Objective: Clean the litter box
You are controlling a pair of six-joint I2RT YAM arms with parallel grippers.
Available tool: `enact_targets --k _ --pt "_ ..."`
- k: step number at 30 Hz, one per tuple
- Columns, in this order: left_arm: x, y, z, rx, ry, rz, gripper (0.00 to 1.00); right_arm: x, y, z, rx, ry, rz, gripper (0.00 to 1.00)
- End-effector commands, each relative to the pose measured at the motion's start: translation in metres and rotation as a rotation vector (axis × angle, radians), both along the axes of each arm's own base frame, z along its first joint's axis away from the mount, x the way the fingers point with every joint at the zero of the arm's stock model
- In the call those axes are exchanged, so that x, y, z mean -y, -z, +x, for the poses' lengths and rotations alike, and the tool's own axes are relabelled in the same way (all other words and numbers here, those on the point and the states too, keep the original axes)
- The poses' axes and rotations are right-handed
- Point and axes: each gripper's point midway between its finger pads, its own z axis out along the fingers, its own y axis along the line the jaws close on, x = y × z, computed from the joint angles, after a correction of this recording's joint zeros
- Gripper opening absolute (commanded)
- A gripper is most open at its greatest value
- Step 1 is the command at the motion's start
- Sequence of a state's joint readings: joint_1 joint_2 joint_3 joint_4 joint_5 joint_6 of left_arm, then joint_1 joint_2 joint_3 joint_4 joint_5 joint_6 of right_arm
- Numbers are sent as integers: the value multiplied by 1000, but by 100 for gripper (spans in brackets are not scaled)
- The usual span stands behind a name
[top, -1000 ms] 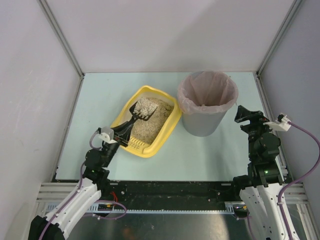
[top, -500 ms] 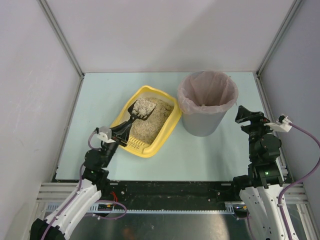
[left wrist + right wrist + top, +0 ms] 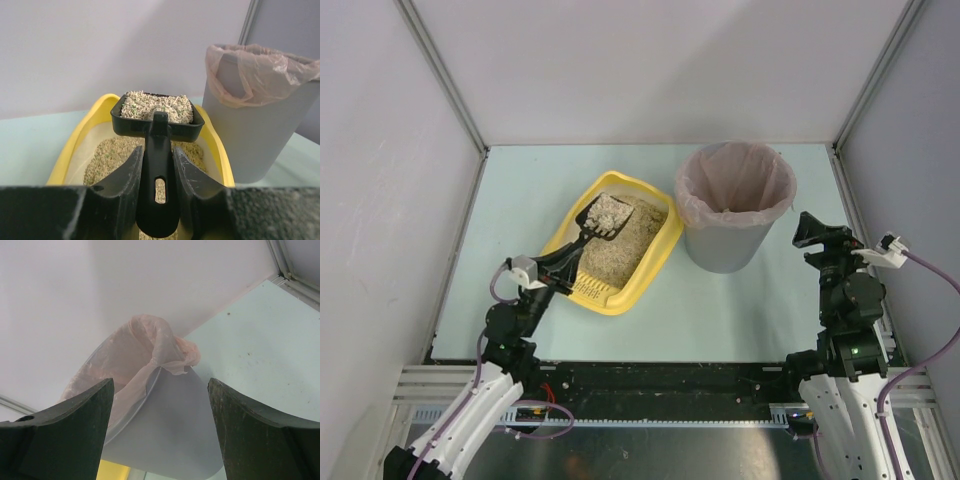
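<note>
While left tool [image 3: 159,165] holds scoop [image 3: 156,125] over litter box [image 3: 605,298], right tool [image 3: 160,386] gapes.

The left arm reaches forward and slightly rightward from its base, wrist low. The left gripper [image 3: 563,268] is clamped, both fingers [image 3: 131,175] pressed against the handle of a black scoop [image 3: 159,150] that runs straight out between the jaws. The right arm stands folded upright, and the right gripper [image 3: 809,230] points forward with its jaws spread wide apart.

Nothing to read in any view, folks. Litter box [image 3: 620,303] and bin [image 3: 720,252], centre frame, are plain (no labels showing).
</note>
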State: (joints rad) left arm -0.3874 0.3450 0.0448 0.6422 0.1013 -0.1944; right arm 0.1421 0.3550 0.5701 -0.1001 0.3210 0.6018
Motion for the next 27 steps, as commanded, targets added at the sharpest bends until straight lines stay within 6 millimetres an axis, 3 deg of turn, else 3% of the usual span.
enact_targets --k 1,4,8,11,14,18,21,24,27 --pt "-8 5 2 -1 -37 -36 0 6 -9 -4 30 32 4 81" --pt "10 -2 -6 26 68 -3 0 6 -9 -5 34 32 2 81" --pt "-4 2 2 4 -13 -44 0 5 -7 -2 23 28 4 81" --pt "12 1 -3 3 77 1 0 5 -6 -2 21 29 -1 81" --pt "-7 2 5 -9 -33 -47 0 6 -4 0 11 32 1 81" --pt "13 -7 -5 16 85 -2 0 7 -4 0 12 38 -4 81" --pt "-6 -4 2 13 -23 -42 0 5 -2 3 1 29 -6 81" --pt "11 -15 -6 46 77 4 0 5 -3 2 6 31 -6 81" --pt "-4 -6 2 12 -13 -37 0 5 0 4 -6 32 -8 81"
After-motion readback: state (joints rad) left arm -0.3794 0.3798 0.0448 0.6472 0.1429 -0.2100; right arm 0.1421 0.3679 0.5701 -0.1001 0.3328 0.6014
